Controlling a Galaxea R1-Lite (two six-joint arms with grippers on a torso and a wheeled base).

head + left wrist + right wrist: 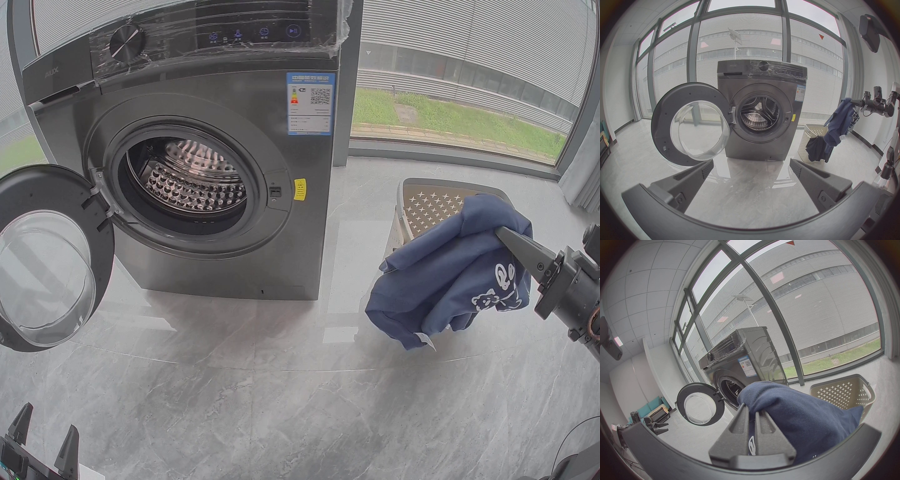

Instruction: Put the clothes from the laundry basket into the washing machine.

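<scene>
A grey front-loading washing machine (206,162) stands at the left with its round door (44,262) swung wide open and its drum (187,178) bare. To its right a beige laundry basket (431,203) sits on the floor. My right gripper (503,234) is shut on a navy blue garment (450,269) with a white print, which hangs in the air in front of the basket. The same garment (800,415) drapes over the shut fingers (756,433). A dark piece of clothing (817,148) hangs over the basket (815,131). My left gripper (750,175) is open, low and empty, facing the machine (761,109).
The pale marble floor (262,387) is bare between the machine and the basket. Tall windows (475,75) run behind them, with a curtain (584,169) at the far right. The open door juts out to the machine's left.
</scene>
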